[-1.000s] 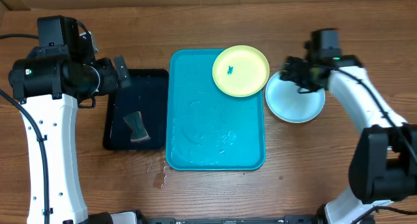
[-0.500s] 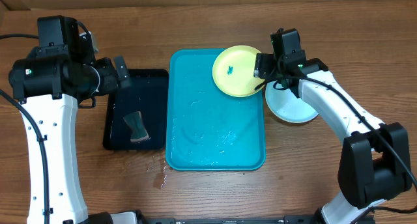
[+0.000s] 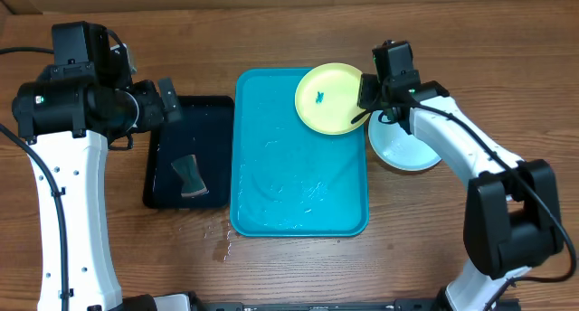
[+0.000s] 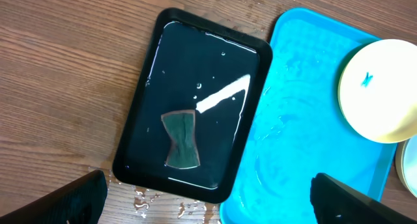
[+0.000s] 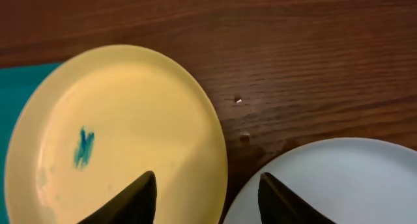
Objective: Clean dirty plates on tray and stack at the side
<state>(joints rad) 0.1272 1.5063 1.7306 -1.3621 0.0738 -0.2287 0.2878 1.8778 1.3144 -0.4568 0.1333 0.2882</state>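
One yellow-green plate (image 3: 333,98) with a small blue smear lies on the far right corner of the turquoise tray (image 3: 289,184); it also shows in the right wrist view (image 5: 117,139) and the left wrist view (image 4: 384,94). A light blue plate (image 3: 412,148) sits on the table just right of the tray, and shows in the right wrist view (image 5: 339,185). No other plate shows. My right gripper (image 3: 365,101) is open, low over the yellow-green plate's right rim; in its wrist view (image 5: 207,182) one finger is over each plate. My left gripper (image 3: 167,98) is open and empty, high over the black tray.
A black tray (image 3: 185,121) holding water and a dark sponge piece (image 3: 190,177) lies left of the turquoise tray; in the left wrist view (image 4: 195,55) the sponge (image 4: 182,139) shows too. Water drops (image 3: 222,243) lie on the wood at the tray's near left corner.
My right gripper has moved left from above the light blue plate to the yellow-green plate's right rim. The left arm and the plates have not moved.
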